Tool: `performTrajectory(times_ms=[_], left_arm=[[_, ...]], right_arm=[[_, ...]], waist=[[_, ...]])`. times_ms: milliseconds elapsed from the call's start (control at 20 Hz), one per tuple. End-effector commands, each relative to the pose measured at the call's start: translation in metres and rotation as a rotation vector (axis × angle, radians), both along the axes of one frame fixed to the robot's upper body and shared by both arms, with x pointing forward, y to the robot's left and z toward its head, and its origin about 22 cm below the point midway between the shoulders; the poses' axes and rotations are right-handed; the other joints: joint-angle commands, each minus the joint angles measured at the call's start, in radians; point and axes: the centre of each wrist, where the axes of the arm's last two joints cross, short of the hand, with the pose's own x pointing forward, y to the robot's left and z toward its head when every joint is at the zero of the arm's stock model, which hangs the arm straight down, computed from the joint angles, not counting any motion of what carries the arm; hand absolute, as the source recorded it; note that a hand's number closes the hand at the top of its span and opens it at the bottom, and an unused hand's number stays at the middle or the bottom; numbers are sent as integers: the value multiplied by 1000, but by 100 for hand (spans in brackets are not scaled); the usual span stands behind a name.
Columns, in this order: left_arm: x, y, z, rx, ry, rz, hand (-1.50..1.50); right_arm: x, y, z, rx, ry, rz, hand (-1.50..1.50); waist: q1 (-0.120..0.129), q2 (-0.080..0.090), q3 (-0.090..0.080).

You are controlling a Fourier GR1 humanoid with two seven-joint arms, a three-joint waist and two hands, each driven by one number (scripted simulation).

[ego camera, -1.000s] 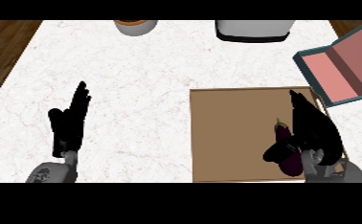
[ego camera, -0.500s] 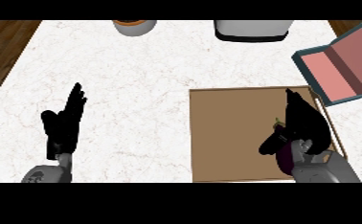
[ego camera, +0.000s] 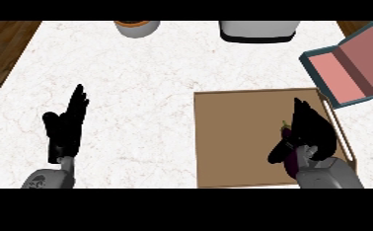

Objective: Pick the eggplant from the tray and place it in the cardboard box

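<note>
Head view of a white marbled counter [ego camera: 160,77], seen steeply from above; a brown tray [ego camera: 241,136] is laid on its right part, and a cardboard box [ego camera: 342,67], teal outside and pink inside, is set just beyond the tray's upper right corner; the box is tilted relative to the tray and is cut off by the right edge of the view. The eggplant [ego camera: 290,148], dark purple with a small green stem at its upper end, is seen lying on the tray near the tray's right side; most of it is hidden by the right hand [ego camera: 310,131]. The right hand is placed over the eggplant, with the fingers extended above it and the thumb lowered beside it on the left; whether the eggplant is actually clasped cannot be told. The left hand [ego camera: 67,126] is shown at the lower left over bare counter, open, with fingers straight and pointing upward, and nothing is held in it. At the far edge a grey bowl with an orange rim [ego camera: 137,27] and a grey and white appliance [ego camera: 258,30] are shown, well apart from the tray
</note>
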Motion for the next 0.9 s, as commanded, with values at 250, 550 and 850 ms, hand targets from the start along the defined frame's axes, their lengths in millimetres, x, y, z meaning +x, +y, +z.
performTrajectory(times_ms=[250, 550, 850], left_arm=[[-3, 1, -14, -14, 2, -2, 0], [10, 9, 9, 7, -9, -5, 0], [-3, 13, -1, -10, 5, 0, 0]], right_arm=[[6, 1, -6, -73, 141, -129, -150], [9, 12, -24, -75, 169, -136, -150], [6, -17, -35, -62, 157, -132, -150]], waist=[[-1, 1, 0], [0, 1, 1], [-1, 0, 1]])
